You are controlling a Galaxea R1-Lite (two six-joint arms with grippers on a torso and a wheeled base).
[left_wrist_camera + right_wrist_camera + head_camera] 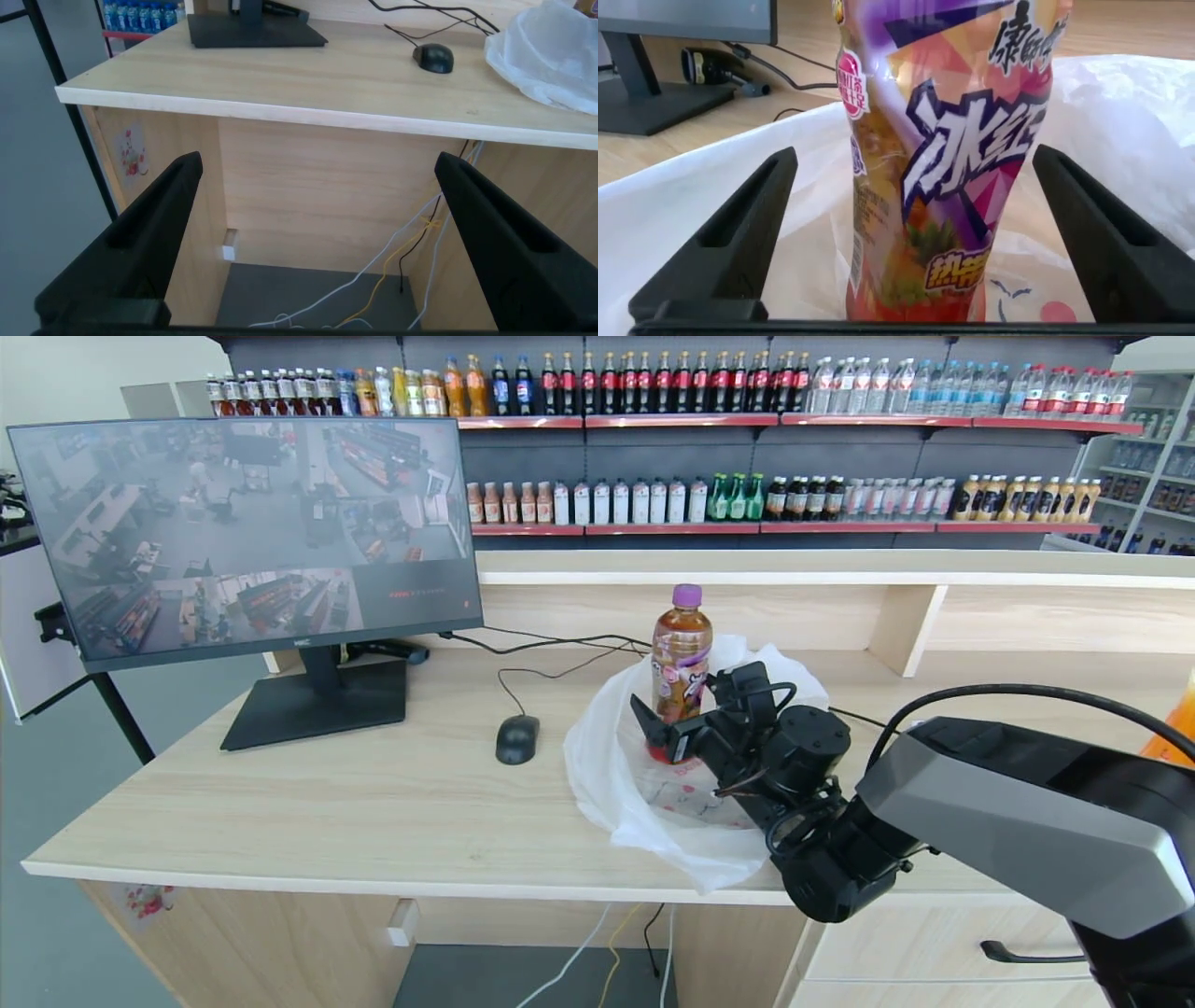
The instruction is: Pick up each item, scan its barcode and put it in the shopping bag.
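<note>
**Head view:** A bottle [681,649] of iced tea with a purple cap [687,595] is seen standing upright in the open white shopping bag [607,775] on the wooden counter [373,803]. Its long axis is vertical and the cap points straight up. The right gripper [688,714] is placed around the bottle's lower half, with one black finger on each side. A monitor [243,532] and a mouse [516,738] are set on the counter to the robot's left of the bag. Shelves of drinks [747,392] are lined up along the wall behind.

**Left wrist view:** The left gripper [318,168] is held below the counter top, out in front of its edge. Its fingers are spread wide and nothing is held between them. Cables [411,252] are seen hanging under the counter.

**Right wrist view:** The bottle is framed upright between the two fingers [738,243], its label turned to the camera. A clear gap is left on either side, so the jaws are spread and the bottle is not pinched. The bag's plastic is gathered behind and around the bottle, whose base is hidden from sight.
</note>
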